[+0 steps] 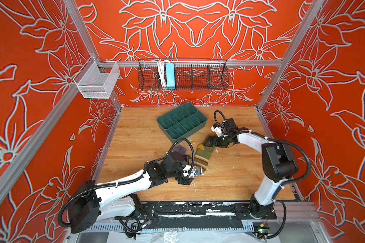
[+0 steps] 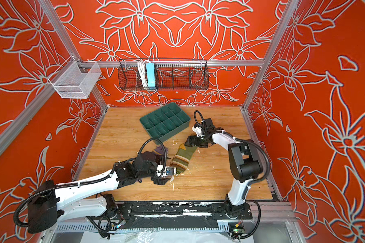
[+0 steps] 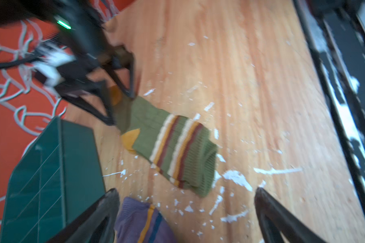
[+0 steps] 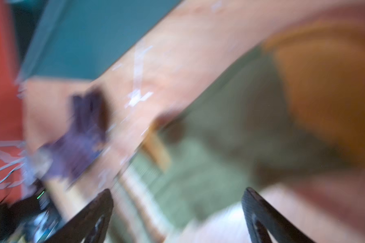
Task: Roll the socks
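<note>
The wooden table point(image 1: 135, 147) fills the lower middle of both top views. A green tray point(image 1: 192, 132) with dividers sits at its back, just above centre, and nothing shows inside it.

In front of the tray, at the middle of the frame, the green sock point(image 1: 203, 156) lies flat and at full length, its toe toward the upper right and its striped cuff toward the lower left. It has no fold or roll in it.

The purple sock point(image 1: 180, 149) lies just to the left of it, bunched up and partly hidden under the left arm. It is not rolled either.

The left gripper point(image 3: 187, 190) is near the cuff of the green sock, jaws spread wide and holding nothing.

The right gripper point(image 4: 177, 190) is at the toe end, also spread wide and empty. Its wrist view is too blurred to tell whether the fingers touch the cloth.

As I judge it, the rolling has not begun, and both socks are left to do.
</note>
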